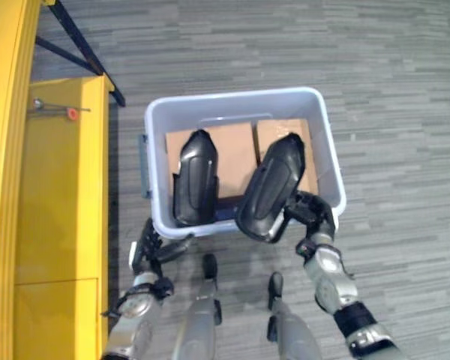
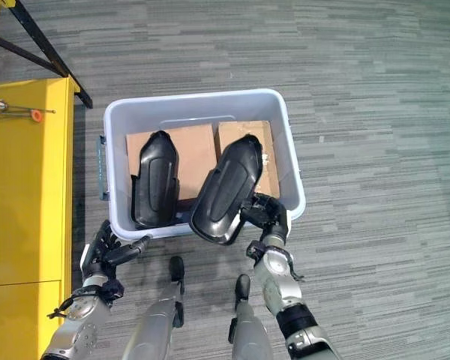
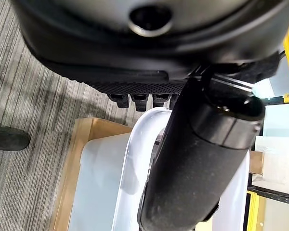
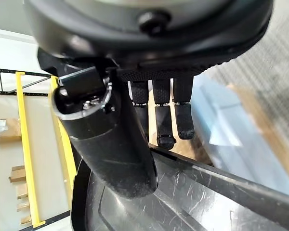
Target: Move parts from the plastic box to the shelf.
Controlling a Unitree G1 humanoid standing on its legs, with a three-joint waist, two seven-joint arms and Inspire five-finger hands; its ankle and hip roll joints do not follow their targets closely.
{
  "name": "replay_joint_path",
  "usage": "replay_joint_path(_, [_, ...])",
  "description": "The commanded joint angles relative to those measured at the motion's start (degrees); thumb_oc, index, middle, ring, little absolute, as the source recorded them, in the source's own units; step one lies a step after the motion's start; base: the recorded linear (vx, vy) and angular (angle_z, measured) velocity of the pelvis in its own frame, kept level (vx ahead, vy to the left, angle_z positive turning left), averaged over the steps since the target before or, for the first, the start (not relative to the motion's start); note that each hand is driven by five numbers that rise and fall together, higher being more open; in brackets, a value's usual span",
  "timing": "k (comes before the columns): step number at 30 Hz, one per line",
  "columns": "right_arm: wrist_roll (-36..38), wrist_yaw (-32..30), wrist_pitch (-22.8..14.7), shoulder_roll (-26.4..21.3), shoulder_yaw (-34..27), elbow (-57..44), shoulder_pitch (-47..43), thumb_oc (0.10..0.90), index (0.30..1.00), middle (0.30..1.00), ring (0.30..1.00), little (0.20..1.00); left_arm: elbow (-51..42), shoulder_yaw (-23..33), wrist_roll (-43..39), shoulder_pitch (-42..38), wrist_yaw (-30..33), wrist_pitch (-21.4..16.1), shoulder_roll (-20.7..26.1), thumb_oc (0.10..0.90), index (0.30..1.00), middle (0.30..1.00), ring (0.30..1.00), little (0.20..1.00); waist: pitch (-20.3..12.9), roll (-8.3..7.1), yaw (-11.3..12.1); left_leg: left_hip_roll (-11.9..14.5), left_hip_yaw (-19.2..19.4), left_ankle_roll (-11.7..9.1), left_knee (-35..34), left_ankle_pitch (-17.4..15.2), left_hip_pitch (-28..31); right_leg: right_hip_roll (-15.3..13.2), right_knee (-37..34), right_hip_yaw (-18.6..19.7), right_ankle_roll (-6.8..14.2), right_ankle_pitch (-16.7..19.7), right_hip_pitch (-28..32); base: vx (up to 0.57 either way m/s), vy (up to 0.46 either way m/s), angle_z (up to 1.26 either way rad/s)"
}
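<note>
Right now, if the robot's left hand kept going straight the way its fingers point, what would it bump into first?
Probably the near wall of the plastic box; the left hand sits just below it, fingers aimed at it. Depth is hard to judge.

Both eye views look steeply down from the head at the plastic box (image 1: pixel 240 105) on the floor (image 1: pixel 390 67), while each wrist view peers closely along its own hand at the box.

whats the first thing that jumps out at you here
The right hand grips a big glossy black part, tilting it up over the near rim of the pale plastic box on the grey floor. A second black part lies in the box on brown cardboard, with the left hand open just outside the near left corner. The yellow shelf stands to the left.
</note>
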Motion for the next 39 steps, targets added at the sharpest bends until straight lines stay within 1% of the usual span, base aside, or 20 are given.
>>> replay_joint_path(1, [1.2, 7.4, -6.9, -1.6, -0.2, -5.9, -1.8, 0.4, 0.3, 0.3, 0.3, 0.3, -4.5, -1.5, 3.1, -0.2, -5.1, -3.6, 0.4, 0.9, 1.0, 1.0, 1.0, 1.0, -10.1, 1.04, -1.0, 5.9, -1.7, -3.0, 0.9, -4.6, 3.2, -1.7, 4.2, -0.7, 1.1, -4.2, -1.4, 0.07, -0.081, -0.07])
replay_joint_path(3, [2.6, 8.9, -7.0, -2.2, -0.4, -8.8, 0.9, 0.4, 0.3, 0.3, 0.3, 0.3, -4.7, -0.7, 3.5, 0.8, -5.8, -3.3, 0.3, 0.9, 1.0, 1.0, 1.0, 1.0, -11.4, 0.84, -1.2, 6.4, -1.7, -3.2, -0.1, -4.0, 4.5, -1.2, 4.0, -1.0, 1.0, -4.5, -0.3, 0.06, -0.084, -0.05])
replay_joint_path(6, [2.6, 11.6, -6.7, -4.2, -1.1, -12.7, 4.7, 0.4, 0.3, 0.3, 0.3, 0.3, -4.4, 0.7, 4.8, 2.8, -6.9, -2.9, -0.1, 0.9, 1.0, 1.0, 1.0, 1.0, -13.7, 0.71, -1.4, 8.0, -2.1, -3.8, -0.9, -3.2, 6.7, 0.3, 6.6, -1.9, 0.1, -7.5, 1.6, 0.05, -0.122, 0.04])
replay_joint_path(9, [3.5, 13.1, -6.8, -5.1, -1.2, -14.6, 6.0, 0.4, 0.3, 0.3, 0.3, 0.3, -4.2, 1.0, 5.6, 3.6, -7.4, -2.7, -0.3, 0.9, 1.0, 1.0, 1.0, 1.0, -14.2, 0.74, -1.5, 8.8, -2.5, -4.1, -0.9, -2.8, 7.4, 1.1, 8.3, -2.0, -0.5, -9.1, 2.1, 0.01, -0.104, 0.17])
replay_joint_path(11, [4.1, 14.7, -6.3, -6.4, -0.1, -15.0, 5.2, 0.4, 0.3, 0.3, 0.3, 0.3, -3.4, 1.8, 6.1, 4.5, -7.8, -2.5, -0.8, 0.9, 1.0, 1.0, 1.0, 1.0, -15.2, 0.9, -0.9, 10.3, -2.9, -4.8, -0.6, -1.9, 8.6, 3.0, 10.8, -2.6, -1.8, -11.5, 2.9, 0.0, -0.199, 0.05])
replay_joint_path(13, [6.6, 15.7, -6.4, -6.5, 0.6, -15.3, 4.6, 0.4, 0.3, 0.3, 0.3, 0.3, -3.3, 2.1, 5.8, 4.6, -8.0, -2.4, -1.1, 0.9, 1.0, 1.0, 1.0, 1.0, -15.4, 0.97, -0.7, 11.3, -3.1, -5.2, -0.5, -0.9, 8.9, 4.0, 11.9, -2.8, -2.7, -12.6, 3.0, -0.03, -0.192, 0.1])
replay_joint_path(17, [9.4, 17.7, -6.2, -9.0, 2.7, -18.1, 1.5, 0.4, 0.3, 0.3, 0.3, 0.3, -3.4, 3.0, 4.7, 4.8, -7.6, -2.4, -2.3, 0.9, 1.0, 1.0, 1.0, 1.0, -14.9, 1.3, 0.3, 14.5, -4.3, -6.3, -0.5, 3.5, 8.8, 7.0, 15.8, -4.1, -5.0, -14.7, 1.7, -0.09, -0.256, 0.01])
replay_joint_path(18, [9.8, 17.8, -6.3, -10.7, 3.9, -18.3, -2.1, 0.4, 0.3, 0.3, 0.3, 0.3, -3.3, 3.0, 3.7, 3.9, -7.2, -2.8, -2.8, 0.9, 1.0, 1.0, 1.0, 1.0, -13.4, 2.07, 1.1, 15.5, -5.5, -7.4, -0.9, 7.8, 7.2, 7.7, 17.2, -5.9, -6.0, -15.4, 0.5, -0.2, -0.237, 0.29])
replay_joint_path(20, [10.2, 18.2, -6.7, -11.9, 3.6, -20.2, -2.3, 0.4, 0.3, 0.3, 0.3, 0.3, -2.3, 2.8, 3.4, 2.7, -6.9, -2.9, -3.2, 0.9, 1.0, 1.0, 1.0, 1.0, -11.8, 2.17, 1.3, 15.3, -4.0, -7.5, -1.4, 10.9, 4.3, 6.7, 17.3, -9.0, -6.6, -15.4, -0.1, -0.24, -0.192, 0.64])
replay_joint_path(21, [9.8, 18.2, -6.8, -12.4, 2.8, -21.1, -1.4, 0.4, 0.3, 0.3, 0.3, 0.3, -1.7, 2.6, 3.6, 2.0, -7.1, -2.9, -3.3, 0.9, 1.0, 1.0, 1.0, 1.0, -11.2, 1.67, 1.1, 14.5, -1.1, -6.6, 0.7, 9.3, 4.2, 5.6, 16.7, -10.2, -6.9, -14.9, 0.1, -0.2, -0.127, 1.08])
replay_joint_path(22, [9.5, 18.1, -6.8, -12.5, 2.4, -21.2, -0.8, 0.4, 0.3, 0.3, 0.3, 0.3, -1.6, 2.5, 3.5, 1.9, -7.3, -3.0, -3.3, 0.9, 1.0, 1.0, 1.0, 1.0, -11.1, 1.39, 0.9, 13.9, -0.4, -6.1, 2.5, 7.7, 4.2, 4.9, 16.1, -11.1, -6.9, -14.3, 0.1, -0.21, -0.118, 1.35])
replay_joint_path(23, [9.2, 18.1, -7.0, -12.4, 1.8, -21.8, 0.7, 0.4, 0.3, 0.3, 0.3, 0.3, -1.9, 2.5, 3.5, 2.0, -7.4, -3.5, -3.6, 0.9, 1.0, 1.0, 1.0, 1.0, -11.2, 0.76, 0.5, 12.6, 0.0, -5.3, 7.0, 3.3, 4.4, 3.5, 14.5, -12.5, -6.6, -12.7, -0.1, -0.17, -0.104, 1.42])
replay_joint_path(24, [9.1, 18.4, -7.1, -11.9, 0.9, -22.3, 3.4, 0.4, 0.3, 0.3, 0.3, 0.3, -2.1, 3.0, 3.3, 2.4, -7.7, -3.7, -4.5, 0.9, 1.0, 1.0, 1.0, 1.0, -12.0, 0.15, -0.2, 11.6, 1.0, -5.3, 12.9, -2.9, 7.2, 2.1, 11.8, -14.6, -6.2, -12.1, 1.2, -0.12, -0.084, 1.36])
replay_joint_path(25, [9.1, 18.4, -7.1, -11.9, 0.9, -22.3, 3.5, 0.4, 0.3, 0.3, 0.3, 0.3, -2.2, 3.0, 3.3, 2.4, -7.7, -3.7, -4.5, 0.9, 1.0, 1.0, 1.0, 1.0, -11.9, 0.21, -0.2, 11.7, 1.0, -5.3, 13.1, -3.1, 7.2, 2.1, 11.7, -14.6, -6.2, -12.1, 1.3, -0.06, -0.02, 1.31])
replay_joint_path(26, [10.0, 18.2, -7.2, -10.9, 0.5, -22.1, 5.0, 0.4, 0.3, 0.3, 0.3, 0.3, -2.3, 3.4, 3.2, 2.4, -7.8, -3.7, -4.9, 0.9, 1.0, 1.0, 1.0, 1.0, -12.9, 0.32, -0.7, 12.3, 3.4, -5.2, 15.9, -4.9, 9.4, 1.4, 11.1, -17.3, -6.2, -11.8, 1.7, -0.04, 0.022, 1.21])
replay_joint_path(28, [10.1, 18.1, -7.0, -10.4, 0.0, -22.2, 6.2, 0.4, 0.3, 0.3, 0.3, 0.3, -2.4, 3.6, 3.2, 2.6, -7.9, -3.7, -5.1, 0.9, 1.0, 1.0, 1.0, 1.0, -13.5, 0.7, -1.1, 12.2, 4.2, -5.3, 15.2, -6.1, 11.4, 1.0, 11.0, -18.5, -5.9, -11.7, 1.8, -0.01, 0.091, 1.11])
replay_joint_path(32, [9.7, 18.5, -6.4, -10.5, -2.6, -24.1, 10.2, 0.4, 0.3, 0.3, 0.3, 0.3, -2.8, 3.6, 3.7, 4.5, -8.9, -3.2, -5.7, 0.9, 1.0, 1.0, 1.0, 1.0, -16.1, 2.48, -2.0, 10.0, 6.2, -4.9, 4.5, -8.3, 14.7, -1.6, 11.7, -21.6, -3.8, -9.9, 2.2, 0.03, 0.223, 0.67])
replay_joint_path(33, [8.7, 18.6, -6.2, -10.3, -3.2, -24.4, 11.2, 0.4, 0.3, 0.3, 0.3, 0.3, -2.8, 4.1, 4.3, 5.2, -9.1, -3.2, -5.5, 0.9, 1.0, 1.0, 1.0, 1.0, -17.1, 3.1, -1.6, 8.8, 5.4, -4.4, 1.0, -8.7, 15.8, -2.5, 11.5, -22.2, -3.0, -9.0, 2.4, 0.03, 0.221, 0.87])
replay_joint_path(36, [8.5, 18.8, -5.9, -9.7, -3.7, -24.7, 11.9, 0.4, 0.3, 0.3, 0.3, 0.3, -3.6, 4.7, 4.7, 5.9, -9.3, -3.2, -5.0, 0.9, 1.0, 1.0, 1.0, 1.0, -17.8, 3.29, -1.1, 7.2, 4.6, -3.6, -1.1, -8.8, 16.5, -4.2, 11.1, -23.4, -1.8, -7.3, 2.6, -0.01, 0.223, 0.14])
replay_joint_path(39, [7.8, 19.0, -5.5, -8.9, -3.6, -24.4, 12.1, 0.4, 0.3, 0.3, 0.3, 0.3, -4.0, 5.6, 5.0, 6.8, -9.4, -3.3, -4.9, 0.9, 1.0, 1.0, 1.0, 1.0, -18.1, 2.78, -0.1, 5.1, 3.6, -2.5, -1.5, -9.8, 16.2, -6.3, 10.3, -24.5, -0.2, -4.9, 3.2, -0.03, 0.22, 0.23])
